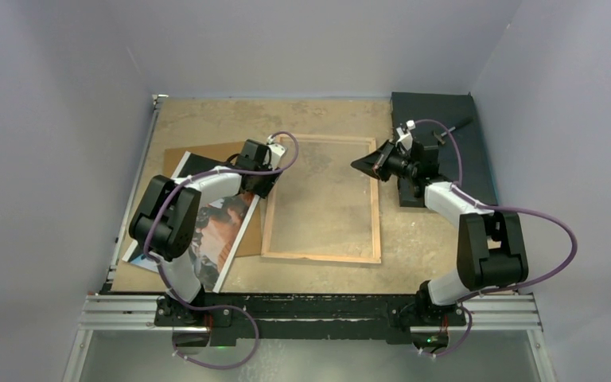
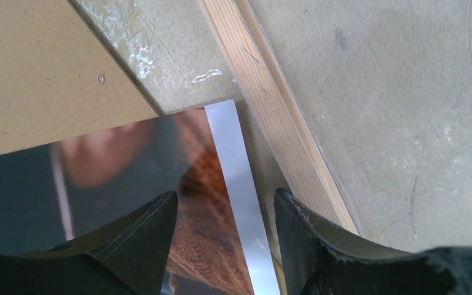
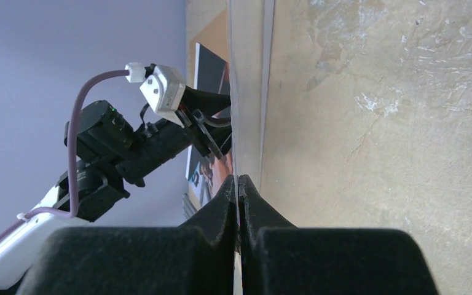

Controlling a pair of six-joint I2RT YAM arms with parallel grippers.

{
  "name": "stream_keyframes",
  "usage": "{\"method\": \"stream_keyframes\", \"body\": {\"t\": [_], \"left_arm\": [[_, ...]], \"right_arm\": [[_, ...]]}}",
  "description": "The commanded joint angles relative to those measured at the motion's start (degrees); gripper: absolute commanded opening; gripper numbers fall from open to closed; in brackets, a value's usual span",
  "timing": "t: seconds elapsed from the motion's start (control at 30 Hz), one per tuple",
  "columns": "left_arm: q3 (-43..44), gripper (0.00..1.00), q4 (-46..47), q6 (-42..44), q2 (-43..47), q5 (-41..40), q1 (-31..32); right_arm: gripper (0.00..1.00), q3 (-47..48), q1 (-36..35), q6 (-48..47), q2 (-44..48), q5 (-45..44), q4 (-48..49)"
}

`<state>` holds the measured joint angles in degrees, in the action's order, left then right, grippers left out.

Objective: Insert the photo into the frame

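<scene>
Beside the frame (image 2: pixel 283 123), left hand (image 2: pixel 226 203) straddles the photo (image 2: pixel 117 166) edge, jaws apart.

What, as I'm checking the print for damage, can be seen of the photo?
The photo is a glossy print, dark and orange-brown with a white border. It lies flat, face up, on the backing board, left of the frame, its corner near the wooden rail. The left gripper hangs open astride its border; contact unclear.

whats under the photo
The brown backing board lies under the photo, sticking out past its far and right edges. How far the board reaches beneath it cannot be seen; the photo and the left arm cover that.
</scene>
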<state>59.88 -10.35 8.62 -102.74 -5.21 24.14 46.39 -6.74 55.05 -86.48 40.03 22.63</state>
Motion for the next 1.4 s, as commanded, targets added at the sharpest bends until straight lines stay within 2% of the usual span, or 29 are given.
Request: {"method": "stream_keyframes", "body": {"t": [0.0,0.4,0.53,0.83,1.07,1.37], "left_arm": [[-1.68,0.58,-0.75,-0.84,1.37,4.71,1.36],[-2.57,0.57,-0.44,-2.45,2.22,6.77,1.35],[-2.82,0.57,-0.3,-2.59,2.48,7.12,1.32],[-3.1,0.56,-0.48,-3.93,4.27,8.17,0.9],[-2.69,0.55,-1.38,-7.65,5.37,14.59,-3.24],[-4.54,0.55,-0.14,-8.21,5.61,15.52,-3.44]], "right_arm": [[0.0,0.1,-2.29,2.1,2.07,2.21,0.45],[0.0,0.81,-5.72,8.39,3.42,-1.3,2.89],[0.0,1.74,-6.87,7.6,3.42,-2.36,1.51],[0.0,-1.73,-7.14,7.96,4.17,-2.59,2.57],[0.0,-5.73,-6.98,7.57,5.14,-2.55,2.42],[0.0,-8.53,-5.75,7.87,6.59,-3.07,3.97]]}}
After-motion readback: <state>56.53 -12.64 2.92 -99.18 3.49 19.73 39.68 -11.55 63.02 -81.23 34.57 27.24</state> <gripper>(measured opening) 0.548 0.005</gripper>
